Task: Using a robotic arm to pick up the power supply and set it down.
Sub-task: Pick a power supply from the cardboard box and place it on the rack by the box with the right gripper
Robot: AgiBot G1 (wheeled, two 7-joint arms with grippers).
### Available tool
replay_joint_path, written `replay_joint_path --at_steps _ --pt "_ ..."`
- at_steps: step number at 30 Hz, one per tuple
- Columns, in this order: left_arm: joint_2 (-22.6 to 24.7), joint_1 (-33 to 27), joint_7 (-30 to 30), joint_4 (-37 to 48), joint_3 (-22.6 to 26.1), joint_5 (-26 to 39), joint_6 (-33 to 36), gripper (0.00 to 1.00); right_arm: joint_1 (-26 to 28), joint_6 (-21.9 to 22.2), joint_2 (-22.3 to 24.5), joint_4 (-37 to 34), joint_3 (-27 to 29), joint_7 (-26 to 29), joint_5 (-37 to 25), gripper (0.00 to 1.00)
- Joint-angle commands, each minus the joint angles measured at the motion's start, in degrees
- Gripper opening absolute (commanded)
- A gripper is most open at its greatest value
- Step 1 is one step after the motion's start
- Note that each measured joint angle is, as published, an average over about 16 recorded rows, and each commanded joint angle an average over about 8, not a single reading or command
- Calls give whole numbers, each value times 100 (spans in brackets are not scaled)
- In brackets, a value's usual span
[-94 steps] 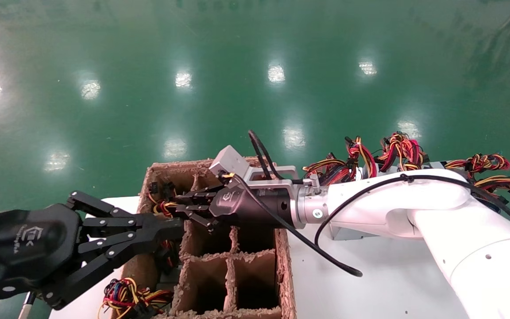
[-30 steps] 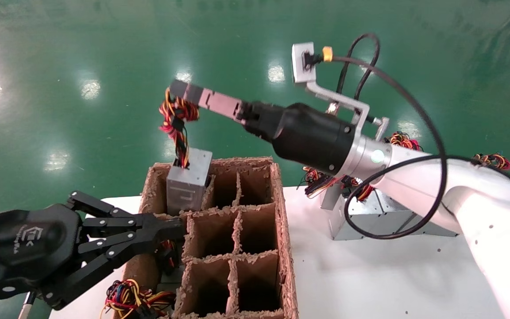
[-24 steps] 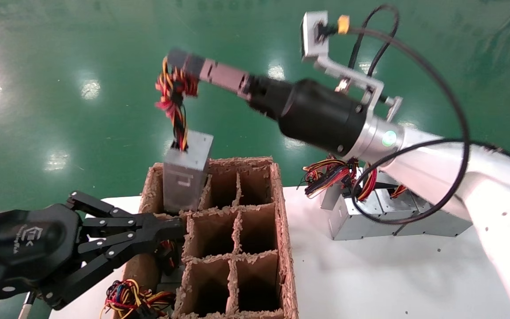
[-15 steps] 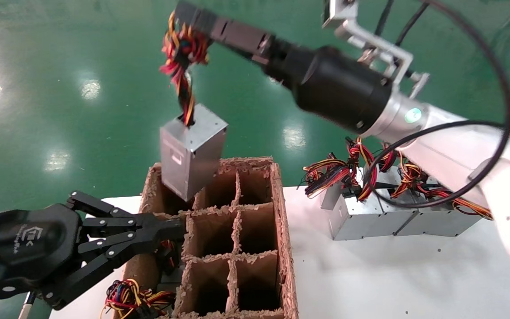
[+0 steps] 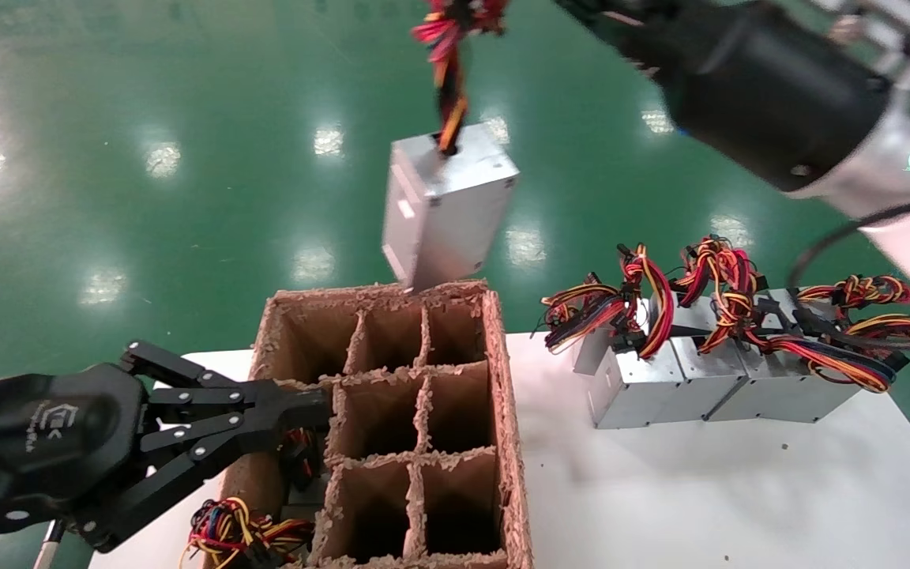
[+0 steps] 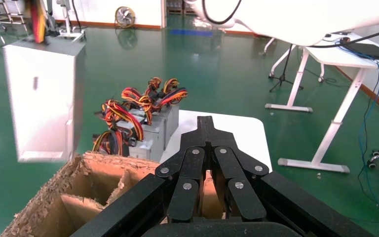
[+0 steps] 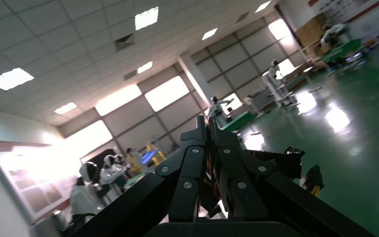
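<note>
Your right gripper [image 7: 208,129] pinches the wires [image 5: 449,71], so the power supply [image 5: 445,209] hangs tilted above the carton's [image 5: 502,411] far edge. Your left gripper [image 5: 297,411] sits closed beside the carton.

The power supply [image 5: 447,213] has been lifted out of the cardboard box's [image 5: 502,442] far-left cell and now hangs by its wires, clear above the rim. The right gripper [image 7: 208,129] has swung higher and rightward.

Silver-grey power supply [image 5: 445,209] (red, yellow, black wires [image 5: 449,87]), brown box [image 5: 502,411].
</note>
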Motion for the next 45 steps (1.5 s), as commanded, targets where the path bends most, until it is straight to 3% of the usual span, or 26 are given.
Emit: replay_joint_path --at_steps 1,7,14,20,32,45 --pt "0 0 0 0 0 0 0 0 -128 156 229 369 60 87 43 0" --pt "0 0 0 0 0 0 0 0 -850 861 1181 1686 313 475 176 0" --pt "0 0 0 0 0 0 0 0 -1942 2047 2373 3158 642 920 263 0" --pt "0 0 0 0 0 0 0 0 -2923 2722 3105 3932 964 1073 496 0" --pt "0 0 0 0 0 0 0 0 -4569 2892 3666 4056 1536 702 1035 0" --pt "0 0 0 0 0 0 0 0 -5557 2689 3901 4120 1940 438 1384 0"
